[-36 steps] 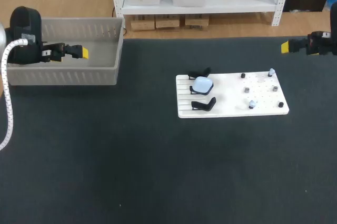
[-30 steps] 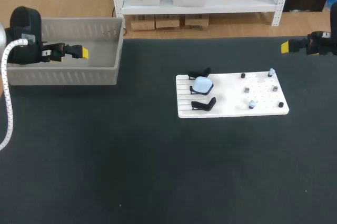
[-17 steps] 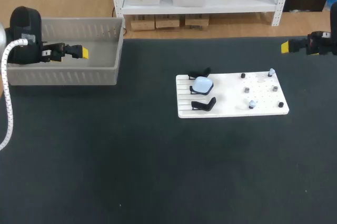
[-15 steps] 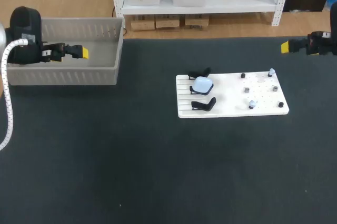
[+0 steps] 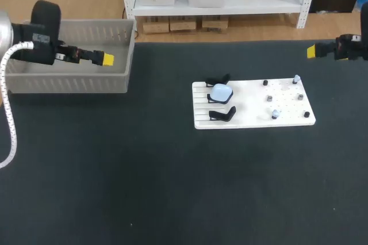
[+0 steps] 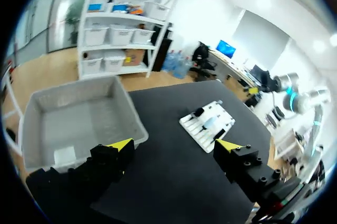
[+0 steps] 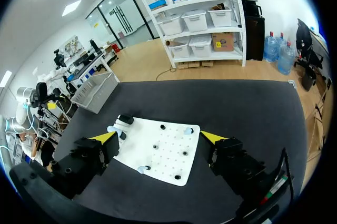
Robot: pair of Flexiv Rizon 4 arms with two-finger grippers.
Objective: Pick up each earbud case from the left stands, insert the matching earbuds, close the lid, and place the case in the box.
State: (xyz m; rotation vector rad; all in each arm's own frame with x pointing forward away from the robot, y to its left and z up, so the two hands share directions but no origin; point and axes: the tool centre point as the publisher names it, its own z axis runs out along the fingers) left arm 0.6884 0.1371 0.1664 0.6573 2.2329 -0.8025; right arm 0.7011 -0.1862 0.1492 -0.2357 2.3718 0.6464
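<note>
The earbud case, pale blue, sits on the middle one of three black stands at the left end of the white board on the table. The stands on either side of it look empty. The left tool hangs over the grey box. The right tool is well apart from the board, past its right end. Each wrist view shows its own fingers spread wide with nothing between them.

I judge the step in hand to be fetching this case. The left arm would need to cross from the box to the board and come down over the case, clear of the neighbouring stands.

Two pale earbuds stand among the dark pegs, seen most plainly from above. The left wrist view best shows the box floor, where a pale patch lies; I cannot tell what it is.
</note>
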